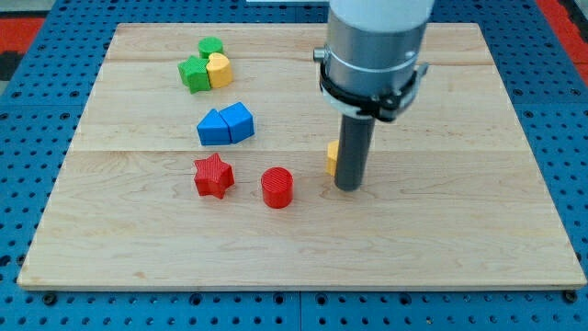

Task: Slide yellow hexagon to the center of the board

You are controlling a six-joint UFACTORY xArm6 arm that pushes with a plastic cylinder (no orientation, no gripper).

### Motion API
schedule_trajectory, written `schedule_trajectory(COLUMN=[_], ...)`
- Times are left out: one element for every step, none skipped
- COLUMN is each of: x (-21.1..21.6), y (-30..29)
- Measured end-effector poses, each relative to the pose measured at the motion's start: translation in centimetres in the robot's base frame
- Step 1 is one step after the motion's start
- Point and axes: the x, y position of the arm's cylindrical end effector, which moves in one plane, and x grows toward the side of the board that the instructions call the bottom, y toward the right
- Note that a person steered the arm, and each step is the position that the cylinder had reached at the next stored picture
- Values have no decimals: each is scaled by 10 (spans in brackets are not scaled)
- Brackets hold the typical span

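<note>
The yellow hexagon (331,157) lies near the middle of the wooden board (459,230), mostly hidden behind my rod; only its left edge shows. My tip (349,188) rests on the board right beside the hexagon, on its right and slightly toward the view's bottom. I cannot tell whether they touch.
A red cylinder (277,188) and a red star (213,176) lie left of the tip. Two blue blocks (226,125) sit together above them. A green block (194,74), a second green block (210,46) and a yellow heart (220,70) cluster at the upper left.
</note>
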Motion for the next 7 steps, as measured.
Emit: schedule_trajectory(x=[-56, -43, -18, -26, -50, -97, -120], y=[-76, -79, -56, -24, 9, 49, 72])
